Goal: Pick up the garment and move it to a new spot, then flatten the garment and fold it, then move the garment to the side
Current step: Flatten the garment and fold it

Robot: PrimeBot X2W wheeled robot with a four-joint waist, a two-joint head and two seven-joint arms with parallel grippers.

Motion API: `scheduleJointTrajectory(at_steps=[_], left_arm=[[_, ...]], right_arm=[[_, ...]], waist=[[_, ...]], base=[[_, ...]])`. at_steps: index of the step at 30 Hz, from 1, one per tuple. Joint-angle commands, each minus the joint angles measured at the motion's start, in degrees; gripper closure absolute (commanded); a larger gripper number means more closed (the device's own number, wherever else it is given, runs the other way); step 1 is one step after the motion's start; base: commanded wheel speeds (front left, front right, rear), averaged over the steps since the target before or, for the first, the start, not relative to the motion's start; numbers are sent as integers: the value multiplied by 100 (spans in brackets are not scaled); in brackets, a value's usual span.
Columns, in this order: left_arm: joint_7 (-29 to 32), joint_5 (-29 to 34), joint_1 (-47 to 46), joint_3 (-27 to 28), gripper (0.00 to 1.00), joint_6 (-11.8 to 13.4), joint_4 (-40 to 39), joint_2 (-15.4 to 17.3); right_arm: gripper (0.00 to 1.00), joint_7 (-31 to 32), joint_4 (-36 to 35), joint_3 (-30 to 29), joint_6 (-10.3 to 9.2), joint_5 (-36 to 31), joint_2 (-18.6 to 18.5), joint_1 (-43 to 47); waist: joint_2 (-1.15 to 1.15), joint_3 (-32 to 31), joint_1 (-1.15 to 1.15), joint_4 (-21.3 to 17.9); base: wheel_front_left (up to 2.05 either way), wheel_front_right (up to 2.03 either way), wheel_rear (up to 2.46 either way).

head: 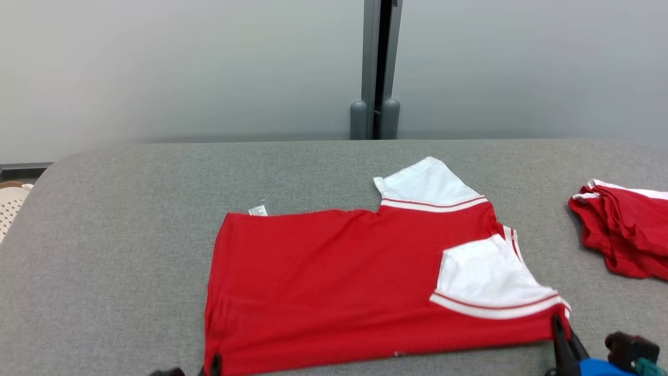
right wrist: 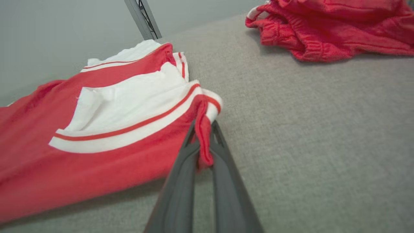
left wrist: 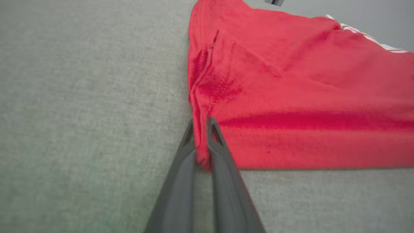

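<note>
The garment [head: 334,277] is a red shirt with white, red-striped sleeves, lying folded lengthwise across the grey table. My left gripper [head: 215,364] is shut on its near left corner; in the left wrist view the red cloth [left wrist: 291,81] is pinched between the two dark fingers [left wrist: 174,181] of that gripper [left wrist: 201,124]. At the near right corner, beside the white sleeve [head: 488,282], my right gripper [head: 558,326] is shut on the garment [right wrist: 97,136] too. The right wrist view shows that gripper [right wrist: 203,127] with a red fold squeezed between its fingertips [right wrist: 223,155].
A second red garment [head: 623,230] lies crumpled at the table's right edge, also seen as the red heap [right wrist: 330,29] in the right wrist view. A grey post [head: 378,68] stands behind the table [head: 130,209]. A pale perforated object [head: 10,206] sits off the left edge.
</note>
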Motion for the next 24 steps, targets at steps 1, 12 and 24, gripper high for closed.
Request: scheduleJointTrajectory(at_steps=[1, 12, 24], left_arm=[[-15, -46, 131, -22, 100, 11, 52, 29], [-10, -255, 307, -142, 0, 351, -597, 13], [45, 125, -1815, -23, 0, 150, -231, 377]], right_arm=[[100, -22, 42, -17, -10, 45, -84, 157], [0, -20, -120, -80, -5, -156, -162, 293], [0, -19, -259, 269, -5, -415, -88, -938]], waist=[[0, -24, 1, -2], [0, 83, 1, 117], [0, 1012, 1, 52]], base=[[0, 0, 0], [0, 0, 0], [0, 0, 0]])
